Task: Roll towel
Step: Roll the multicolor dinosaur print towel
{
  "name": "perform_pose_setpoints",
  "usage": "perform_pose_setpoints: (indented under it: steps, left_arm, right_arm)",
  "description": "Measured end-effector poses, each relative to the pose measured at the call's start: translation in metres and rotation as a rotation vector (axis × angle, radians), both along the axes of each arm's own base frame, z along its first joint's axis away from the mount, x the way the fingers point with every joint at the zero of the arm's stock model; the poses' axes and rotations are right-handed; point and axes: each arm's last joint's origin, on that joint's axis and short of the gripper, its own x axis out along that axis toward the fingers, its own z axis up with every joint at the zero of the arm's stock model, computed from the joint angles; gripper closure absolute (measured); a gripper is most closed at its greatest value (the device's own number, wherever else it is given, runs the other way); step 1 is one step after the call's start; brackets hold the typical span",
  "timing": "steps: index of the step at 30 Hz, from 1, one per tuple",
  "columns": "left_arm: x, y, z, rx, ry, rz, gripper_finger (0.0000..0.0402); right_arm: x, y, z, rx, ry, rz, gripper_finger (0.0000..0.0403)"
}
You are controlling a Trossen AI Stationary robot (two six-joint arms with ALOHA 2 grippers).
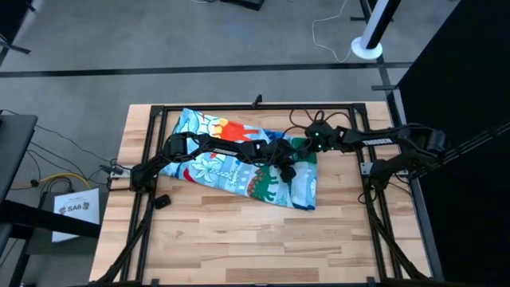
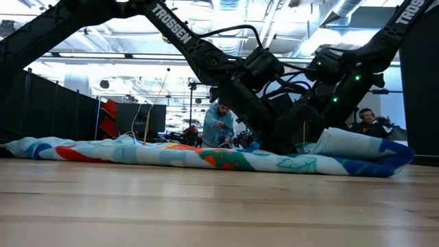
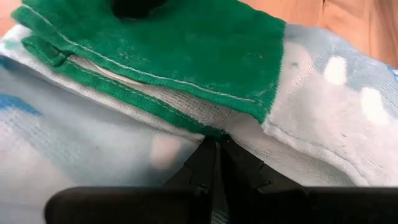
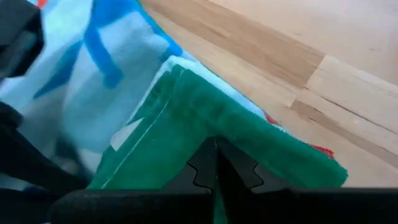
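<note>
Towel: the towel [image 1: 239,163] lies flattened across the far half of the surface [image 1: 239,239], reaching from near the far left corner toward the right side; light-blue print with red and orange motifs, green border folded back at its right end, where the layers stack up thicker in the low view [image 2: 350,147].
Left gripper: the left gripper [image 3: 214,146] has reached across the towel to its right end; jaws pressed together, with the green hem of the fold at their tips, pinched on the cloth.
Right gripper: the right gripper [image 4: 214,155] sits at the same right end, near the far edge of the surface; jaws closed tight, nipping the green folded layer.
Background: a person [image 2: 219,127] shows in the room beyond the surface.
</note>
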Motion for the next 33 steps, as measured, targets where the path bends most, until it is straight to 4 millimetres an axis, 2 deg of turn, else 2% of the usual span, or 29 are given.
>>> perform_pose_setpoints:
  steps: [4,9,12,15,23,33]
  left_arm:
    - [0.0,0.0,0.0,-0.001,0.002,0.0,0.0389]
    - [0.0,0.0,0.0,-0.001,0.003,0.0,0.0389]
    - [0.0,0.0,0.0,-0.001,0.002,0.0,0.0389]
    - [0.0,0.0,0.0,0.001,0.002,-0.002,0.0389]
    - [0.0,0.0,0.0,0.004,0.003,-0.005,0.0389]
    - [0.0,0.0,0.0,-0.004,0.006,0.002,0.0389]
  right_arm:
    - [-0.003,0.0,0.002,0.0,0.015,0.004,0.0403]
    - [-0.02,-0.006,0.025,-0.002,0.029,-0.121,0.0403]
    - [-0.038,-0.013,0.019,0.066,0.123,-0.262,0.0403]
    - [-0.046,-0.021,0.011,0.107,0.18,-0.314,0.0403]
    - [-0.035,-0.034,-0.006,0.214,0.068,-0.247,0.0403]
    - [-0.032,-0.023,0.012,0.229,-0.012,-0.223,0.0403]
